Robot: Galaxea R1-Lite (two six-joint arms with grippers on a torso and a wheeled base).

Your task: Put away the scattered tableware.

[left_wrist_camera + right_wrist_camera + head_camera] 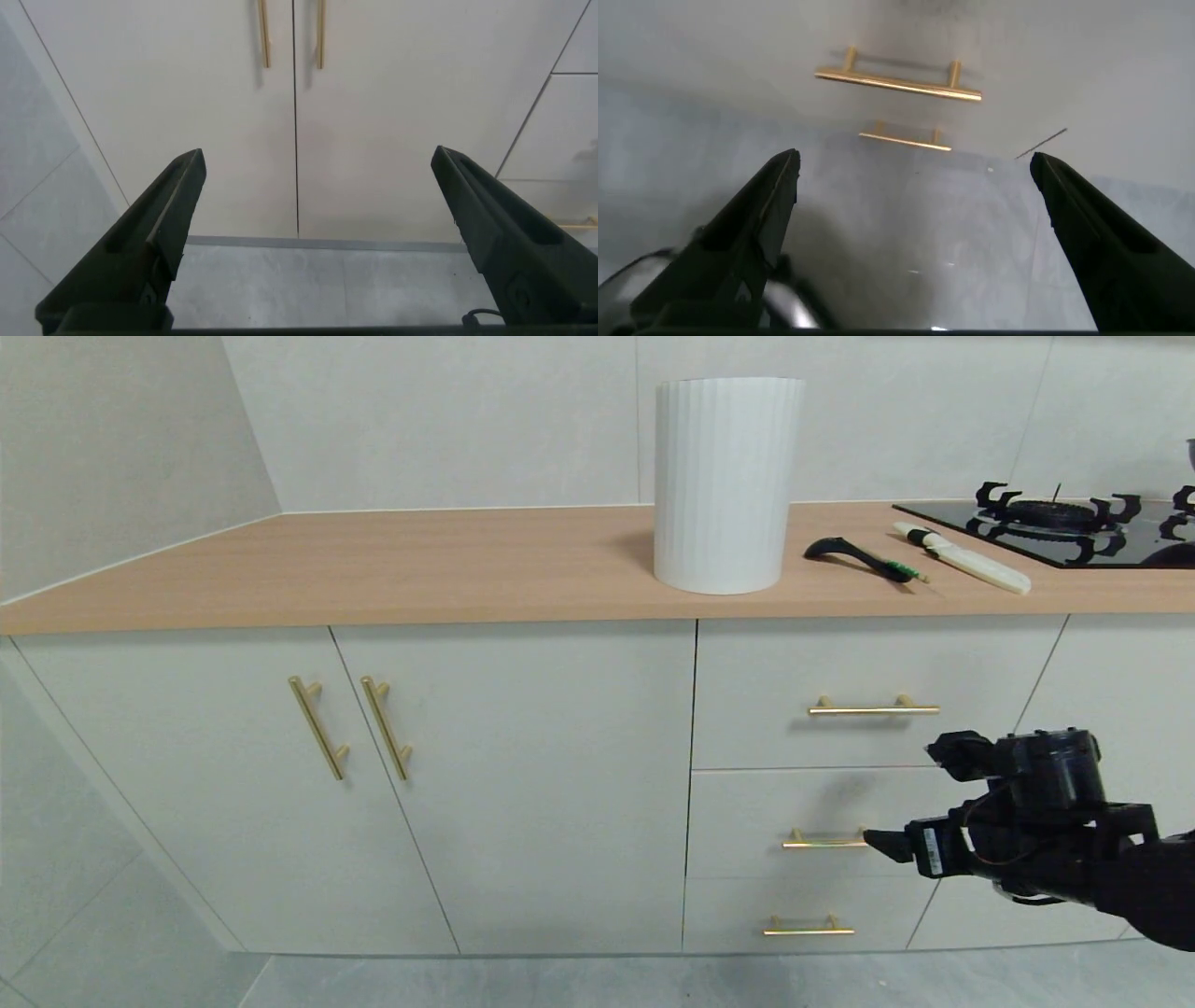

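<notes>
On the wooden counter (373, 565) lie a black-handled utensil (859, 558) and a white knife (966, 560), side by side to the right of a tall white ribbed holder (721, 485). My right gripper (920, 798) hangs open and holds nothing in front of the drawer stack, its lower finger near the middle drawer's gold handle (826, 842). In the right wrist view, the right gripper (915, 161) faces two drawer handles (898, 84). My left gripper (318, 159) is open and holds nothing, pointing at the cabinet doors (297, 121) low near the floor.
A black gas hob (1055, 527) sits at the counter's right end. Below the counter are two doors with gold bar handles (350, 726) and three drawers, with a top handle (873, 709), a middle handle and a bottom handle (808, 929). Grey tiled floor (112, 952) lies below.
</notes>
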